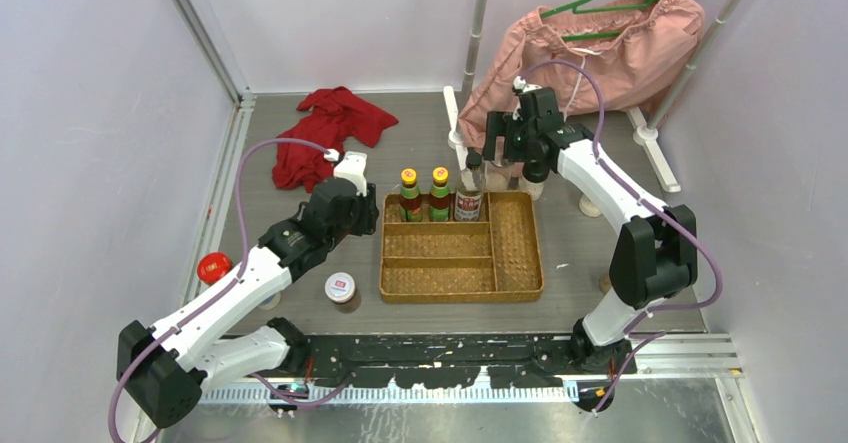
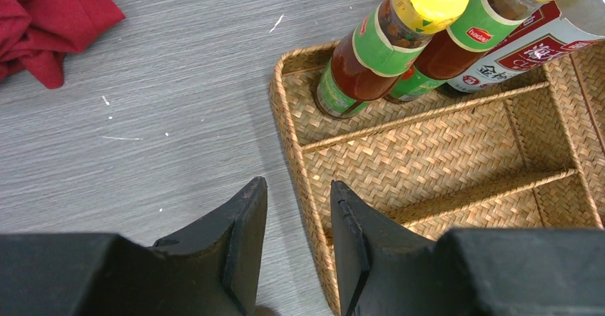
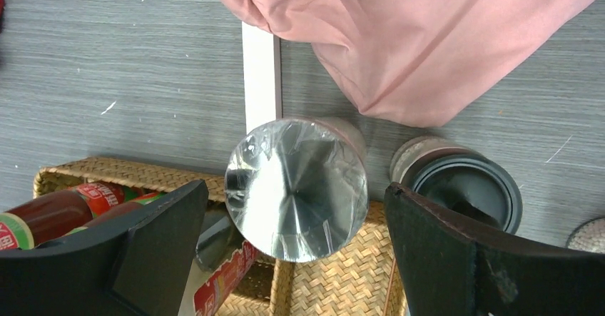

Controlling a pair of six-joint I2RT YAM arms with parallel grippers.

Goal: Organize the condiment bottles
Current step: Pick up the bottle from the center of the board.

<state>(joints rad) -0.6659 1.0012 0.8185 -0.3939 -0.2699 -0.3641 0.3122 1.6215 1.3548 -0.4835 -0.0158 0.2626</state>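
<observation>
From above, the right gripper point(image 1: 515, 151) covers the jars off the wicker tray's point(image 1: 520, 253) far right corner; a black-lidded jar point(image 1: 536, 175) and a clear one peek out. The left arm point(image 1: 250, 283) hides part of the red-lidded jar point(image 1: 212, 266) by the table's point(image 1: 420, 113) left edge. The white-lidded jar's point(image 1: 340, 287) label is too small to read. The left wrist view cuts the clear bottle point(image 2: 542, 52) at its top right corner, cap unseen. The right wrist view clips a speckled lid point(image 3: 589, 235) at its right edge.
</observation>
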